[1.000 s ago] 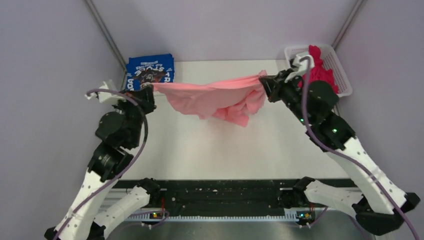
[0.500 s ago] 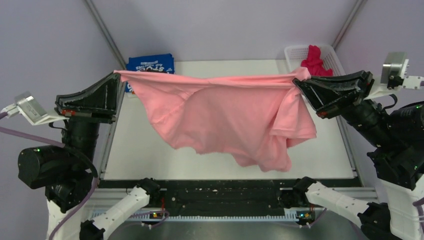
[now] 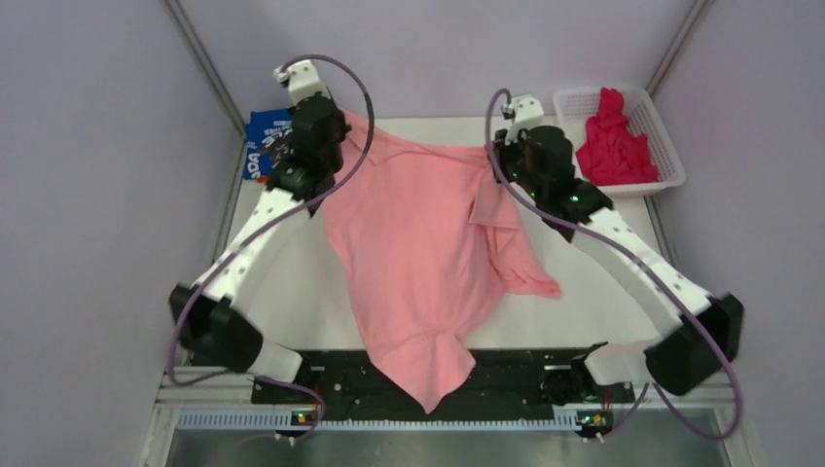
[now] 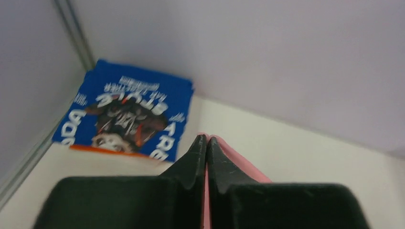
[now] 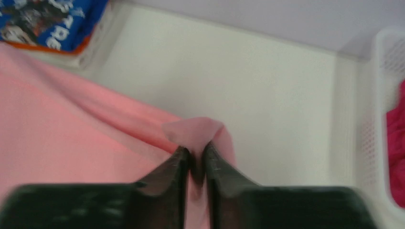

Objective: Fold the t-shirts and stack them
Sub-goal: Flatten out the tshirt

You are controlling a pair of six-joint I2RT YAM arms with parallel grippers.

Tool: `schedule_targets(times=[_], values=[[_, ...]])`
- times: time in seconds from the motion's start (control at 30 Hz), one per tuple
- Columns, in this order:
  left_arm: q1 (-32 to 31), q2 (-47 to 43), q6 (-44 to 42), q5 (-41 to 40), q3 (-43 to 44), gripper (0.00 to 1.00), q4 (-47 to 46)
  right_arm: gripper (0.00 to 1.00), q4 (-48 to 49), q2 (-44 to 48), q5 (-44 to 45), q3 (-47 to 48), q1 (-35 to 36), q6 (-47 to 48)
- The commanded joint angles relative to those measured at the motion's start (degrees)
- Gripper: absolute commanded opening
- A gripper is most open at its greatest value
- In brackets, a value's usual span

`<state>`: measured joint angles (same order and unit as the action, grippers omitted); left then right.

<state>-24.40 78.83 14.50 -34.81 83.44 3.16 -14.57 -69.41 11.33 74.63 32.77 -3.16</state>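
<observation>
The light pink t-shirt is spread in the air over the middle of the table, its lower end hanging over the near edge. My left gripper is shut on its far left corner. My right gripper is shut on a bunched fold at its far right. The blue t-shirt with white lettering lies folded at the far left corner and shows in the left wrist view. The magenta t-shirt sits crumpled in the white mesh basket.
The basket stands at the far right corner, its wall in the right wrist view. Grey walls close in the table on the left, right and back. The black rail runs along the near edge.
Both arms have swung from wide, raised positions to the far side of the table. The pink shirt has gone from hanging stretched in the air to swinging out over the table, its far edge still held up by both grippers.
</observation>
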Motion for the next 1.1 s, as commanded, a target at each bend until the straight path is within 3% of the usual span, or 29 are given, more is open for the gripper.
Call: schedule_targets(times=[0.0,0.07,0.1,0.13,0.17,0.33,0.43,0.6,0.73,0.87,1.07], values=[[8.15,17.83,4.39,-1.36,6.95,0.12,7.43,0.34,12.88,-15.9,-12.29,-4.95,-7.7,-1.75],[9.38,28.39,7.9,1.7,17.97,0.41,18.56,0.71,10.66,-24.88,-12.87,0.35,-8.56,-3.67],[9.31,32.16,7.88,2.54,22.4,0.57,21.68,0.82,8.18,-27.61,-13.39,3.35,-8.79,-4.78],[9.1,34.63,7.59,3.5,24.84,0.9,23.3,0.9,7.33,-29.03,-13.96,4.96,-8.84,-5.63],[8.97,35.79,7.34,4.26,25.62,0.98,23.32,0.95,8.46,-29.22,-14.17,4.69,-8.85,-6.0],[8.85,31.32,9.94,11.36,17.2,0.99,18.18,0.99,12.37,-25.4,-9.5,-2.41,-8.99,-6.52],[8.68,26.7,12.88,20.07,9.59,0.99,16.84,0.99,10.23,-23.24,-8.63,-6.41,-9.09,-7.0],[6.65,18.33,19.32,32.96,-5.32,0.99,12.71,0.97,9.91,-18.85,-17.39,-14.68,-8.76,-7.26],[4.56,14.88,23.5,38.46,-16.56,0.99,9.74,0.87,8.83,-19.9,-21.55,-15.28,-7.63,-6.45],[4.19,14.22,25.62,42.67,-24.83,0.99,6.39,0.71,6.45,-25.36,-19.32,-12.2,-6.3,-8.25],[4.24,15.17,26.95,40.68,-30.09,0.99,6.53,0.64,2.96,-34.9,-12.92,-5.14,-3.56,-8.81]])
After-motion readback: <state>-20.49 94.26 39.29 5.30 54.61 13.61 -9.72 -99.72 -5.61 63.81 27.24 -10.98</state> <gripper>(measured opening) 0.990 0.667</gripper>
